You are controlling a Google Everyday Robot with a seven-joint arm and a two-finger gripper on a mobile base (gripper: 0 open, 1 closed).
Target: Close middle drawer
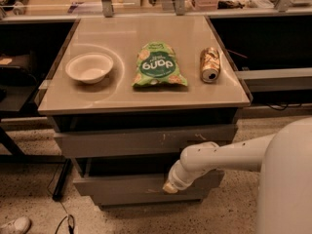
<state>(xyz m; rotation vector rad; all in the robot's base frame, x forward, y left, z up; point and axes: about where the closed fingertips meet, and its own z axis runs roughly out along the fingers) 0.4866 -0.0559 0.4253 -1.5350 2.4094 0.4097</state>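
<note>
The middle drawer point(122, 184) is the second grey front of the cabinet. It stands pulled out, with a dark gap above it under the scratched top front point(146, 141). My gripper point(170, 186) is at the end of the white arm point(219, 157), which reaches in from the right. The gripper is against the right part of the middle drawer's front. The lowest front point(146, 199) shows just below.
On the cabinet top point(122, 101) lie a white bowl point(89, 67), a green snack bag point(158, 66) and a can point(210, 64) on its side. A dark table leg point(61, 179) and cables stand left of the cabinet. A shoe point(14, 224) is on the floor.
</note>
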